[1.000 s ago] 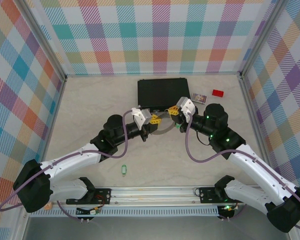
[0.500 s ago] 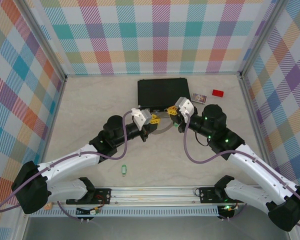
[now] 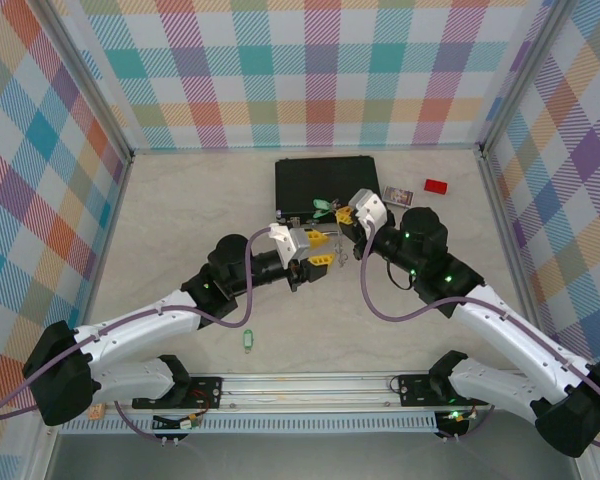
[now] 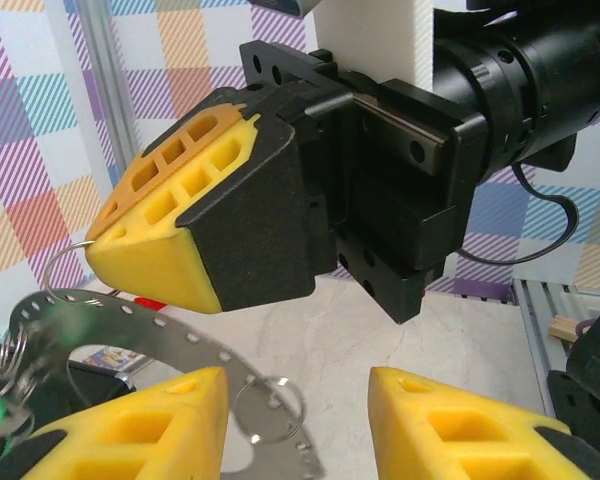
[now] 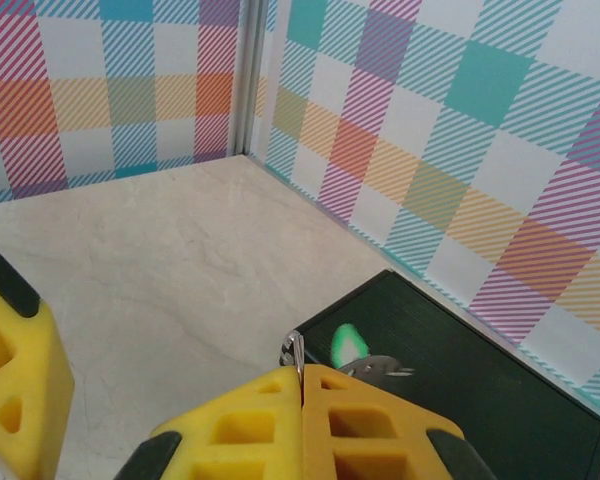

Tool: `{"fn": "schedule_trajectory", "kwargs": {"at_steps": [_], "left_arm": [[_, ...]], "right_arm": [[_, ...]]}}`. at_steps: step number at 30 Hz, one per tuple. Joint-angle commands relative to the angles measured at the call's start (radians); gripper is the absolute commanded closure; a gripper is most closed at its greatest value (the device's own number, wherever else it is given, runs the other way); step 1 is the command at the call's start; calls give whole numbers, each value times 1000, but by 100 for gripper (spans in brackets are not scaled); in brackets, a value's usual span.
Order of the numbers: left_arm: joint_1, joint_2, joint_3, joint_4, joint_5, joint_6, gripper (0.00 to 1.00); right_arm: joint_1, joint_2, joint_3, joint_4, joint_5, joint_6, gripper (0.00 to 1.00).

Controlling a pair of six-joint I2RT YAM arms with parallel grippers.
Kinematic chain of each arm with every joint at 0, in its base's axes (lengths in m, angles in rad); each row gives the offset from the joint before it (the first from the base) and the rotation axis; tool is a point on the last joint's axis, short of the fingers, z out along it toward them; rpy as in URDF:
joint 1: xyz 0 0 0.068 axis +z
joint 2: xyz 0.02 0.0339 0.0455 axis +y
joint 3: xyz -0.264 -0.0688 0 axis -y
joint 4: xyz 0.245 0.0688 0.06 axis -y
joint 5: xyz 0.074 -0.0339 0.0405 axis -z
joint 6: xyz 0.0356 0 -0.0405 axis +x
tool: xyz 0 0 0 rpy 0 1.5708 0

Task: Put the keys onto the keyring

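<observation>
Left pincer [image 4: 298, 390] has sprung open, off the keyring [image 4: 130, 322]. Right pincer [image 5: 300, 380] stays clamped on its edge above the black case [image 5: 460, 400], one green key [image 5: 348, 343] apparently threaded. Next: left closes again on the keyring by the right pincer.

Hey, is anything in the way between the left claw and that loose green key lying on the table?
Nothing visible: just bare table lies between the left claw and the loose key.

The right fingers [image 5: 380, 425] hide most of the keyring [image 5: 297, 358]; the key [image 5: 348, 343] is blurred.
</observation>
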Motion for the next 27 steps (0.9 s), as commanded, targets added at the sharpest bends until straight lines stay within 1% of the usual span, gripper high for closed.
{"fn": "schedule_trajectory", "kwargs": {"at_steps": [1,5,10,14,17,22,25,27], "left_arm": [[-8,-22,6,30,9,5,58],[-9,-44,4,14,-28,-11,56],[-8,-79,20,-10,-65,-59,55],[-5,-106,46,-56,-107,-98,55],[2,-117,62,-77,-126,-109,55],[34,-129,97,-123,-164,-125,55],[69,-131,121,-146,-183,-144,55],[98,-136,128,-138,-185,-172,55]], "right_arm": [[0,-7,-18,96,-1,29,100],[-2,-33,-71,183,-31,47,100],[-10,-48,-126,293,-96,107,100],[-33,-42,-170,420,-171,162,100],[-49,-20,-174,474,-226,226,100],[-75,30,-171,551,-285,269,100],[-94,62,-168,592,-325,302,100],[-105,86,-170,658,-345,330,100]]}}
